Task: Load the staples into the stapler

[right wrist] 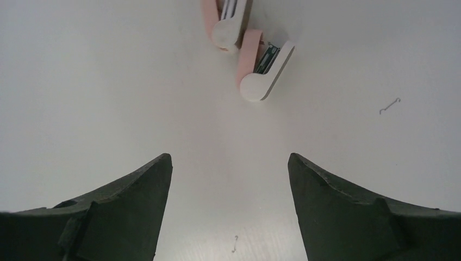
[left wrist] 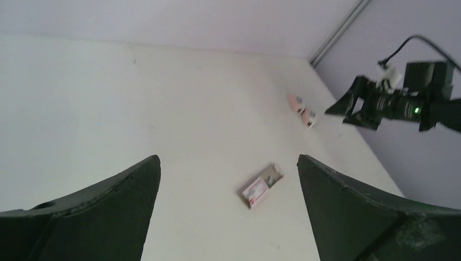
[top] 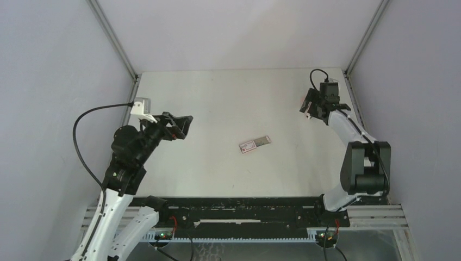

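The big white desk (top: 228, 98) fills the middle, with grey walls around it. The left arm (top: 128, 157) stands on the left side and bends in toward the middle. The right arm (top: 359, 157) stands on the right side and reaches up to the far right corner. The left fingers (left wrist: 108, 201) are spread wide apart with nothing between them, and they are up off the desk, pointing across it. The right fingers (right wrist: 348, 201) are spread wide too and hold nothing; they hang over the desk with the two staplers just ahead of them. Near the middle of the desk lies a small flat box (top: 255, 144) with a red and white label, well apart from both arms. It lies tilted, and its tray is pulled partly out at one end. The staples (left wrist: 271, 175) are the grey strip lying in that open end of the tray. Two little pink and white staplers lie in the far right corner, touching each other. One stapler (right wrist: 263, 65) lies open, with its dark inside showing. The other stapler (right wrist: 231, 22) is cut off by the top edge of the right wrist view. Two tiny bent wire bits lie loose on the desk, one (right wrist: 390, 106) to the right of the staplers and one (right wrist: 235, 244) between the right fingers.
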Controlling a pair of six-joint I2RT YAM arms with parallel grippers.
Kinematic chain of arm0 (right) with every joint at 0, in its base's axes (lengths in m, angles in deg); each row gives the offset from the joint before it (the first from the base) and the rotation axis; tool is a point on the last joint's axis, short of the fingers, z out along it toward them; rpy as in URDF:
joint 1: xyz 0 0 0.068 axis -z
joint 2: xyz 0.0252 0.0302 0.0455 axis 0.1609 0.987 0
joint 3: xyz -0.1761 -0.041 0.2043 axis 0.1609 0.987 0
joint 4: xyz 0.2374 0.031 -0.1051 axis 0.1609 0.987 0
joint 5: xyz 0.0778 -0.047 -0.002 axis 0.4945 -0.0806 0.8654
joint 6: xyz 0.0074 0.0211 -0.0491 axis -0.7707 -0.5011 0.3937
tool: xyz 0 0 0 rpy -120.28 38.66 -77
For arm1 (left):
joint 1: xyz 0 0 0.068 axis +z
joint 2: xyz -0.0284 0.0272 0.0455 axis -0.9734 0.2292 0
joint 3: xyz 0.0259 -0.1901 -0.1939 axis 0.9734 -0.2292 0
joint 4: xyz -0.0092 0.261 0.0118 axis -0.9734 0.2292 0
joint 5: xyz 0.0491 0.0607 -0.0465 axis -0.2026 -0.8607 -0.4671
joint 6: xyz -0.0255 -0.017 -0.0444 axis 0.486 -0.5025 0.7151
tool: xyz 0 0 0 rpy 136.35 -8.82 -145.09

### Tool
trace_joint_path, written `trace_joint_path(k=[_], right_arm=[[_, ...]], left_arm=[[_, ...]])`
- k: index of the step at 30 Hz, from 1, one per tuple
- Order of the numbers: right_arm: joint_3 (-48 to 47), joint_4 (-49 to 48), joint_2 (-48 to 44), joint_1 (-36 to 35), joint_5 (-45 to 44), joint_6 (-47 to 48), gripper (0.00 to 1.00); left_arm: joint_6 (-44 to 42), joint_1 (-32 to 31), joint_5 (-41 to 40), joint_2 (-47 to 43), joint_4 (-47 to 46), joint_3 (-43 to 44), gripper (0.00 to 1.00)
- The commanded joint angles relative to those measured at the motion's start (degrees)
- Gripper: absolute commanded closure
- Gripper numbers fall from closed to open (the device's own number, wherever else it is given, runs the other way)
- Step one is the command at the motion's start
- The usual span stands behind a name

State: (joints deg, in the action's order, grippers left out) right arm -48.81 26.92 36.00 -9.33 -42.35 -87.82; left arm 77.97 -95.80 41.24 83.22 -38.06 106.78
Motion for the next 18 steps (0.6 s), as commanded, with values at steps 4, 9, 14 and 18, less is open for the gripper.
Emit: trace_joint_path(k=[4,9,14,18], right_arm=[[-11.5,5.2,11.8,1.1,-3.4,-1.4,0.20],[-17.8,7.2,19.1,1.8,-3.6,-1.7,0.16],[-20.3,8.4,24.6,3.0,-4.3,-4.1,0.21],[-20.8,7.7,27.0,4.0,-2.8,-4.4,0.25]], left_arm=[[-1.7,4.6,1.8,1.8,11.6,-0.5,0.00],[-0.8,7.8,3.8,-0.9,9.9,-3.0,0.00],[-1.3,9.3,2.9,-2.1,10.6,-3.5,0.00],[-1.5,9.9,2.6,-2.5,10.7,-3.7,0.01]])
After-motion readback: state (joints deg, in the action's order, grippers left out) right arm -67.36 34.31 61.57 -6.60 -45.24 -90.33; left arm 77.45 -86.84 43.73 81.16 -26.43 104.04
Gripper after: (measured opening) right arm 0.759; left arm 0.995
